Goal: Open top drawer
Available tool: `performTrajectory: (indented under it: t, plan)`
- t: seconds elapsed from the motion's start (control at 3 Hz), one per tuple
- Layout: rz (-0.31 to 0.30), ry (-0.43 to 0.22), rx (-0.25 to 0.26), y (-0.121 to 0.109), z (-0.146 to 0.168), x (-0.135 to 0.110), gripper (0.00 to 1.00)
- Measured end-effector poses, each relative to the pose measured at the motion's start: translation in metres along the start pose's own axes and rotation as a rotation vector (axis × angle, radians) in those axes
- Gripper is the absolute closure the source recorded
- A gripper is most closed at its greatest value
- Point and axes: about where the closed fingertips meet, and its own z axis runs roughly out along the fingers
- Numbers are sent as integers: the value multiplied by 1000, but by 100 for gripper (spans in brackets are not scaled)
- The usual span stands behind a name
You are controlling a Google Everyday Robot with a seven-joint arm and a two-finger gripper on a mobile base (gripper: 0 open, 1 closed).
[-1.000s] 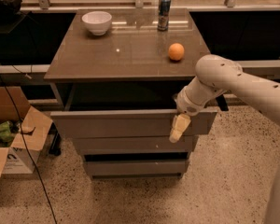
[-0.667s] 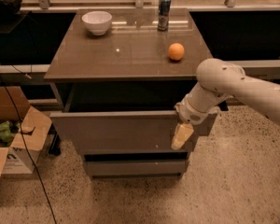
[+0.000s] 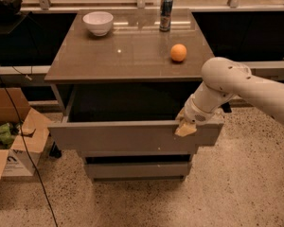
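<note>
The top drawer (image 3: 123, 137) of the grey-brown cabinet is pulled partly out. Its wide flat front faces me, with the dark box interior (image 3: 128, 103) showing behind it under the cabinet top. My gripper (image 3: 185, 126), on the white arm coming in from the right, sits at the top edge of the drawer front near its right end and touches it. Two narrower fronts (image 3: 137, 169) lie below, closed.
On the cabinet top (image 3: 109, 56) stand a white bowl (image 3: 98, 22), a dark can (image 3: 166, 13) and an orange (image 3: 178, 52). An open cardboard box (image 3: 12, 141) sits on the floor at the left, with a black cable (image 3: 19, 126) hanging beside it.
The drawer front has come slightly further out toward me. My gripper has moved out with it, still at its top edge.
</note>
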Motion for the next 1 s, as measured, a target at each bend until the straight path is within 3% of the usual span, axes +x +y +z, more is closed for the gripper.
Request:
performTrajectory:
  t: [0.33,0.67,1.0]
  plan:
    - [-14,61,-57,30,-2,-6,74]
    - [9,98,-120,66,1,-9,51]
    - [69,66,-166,93,6,-12,28]
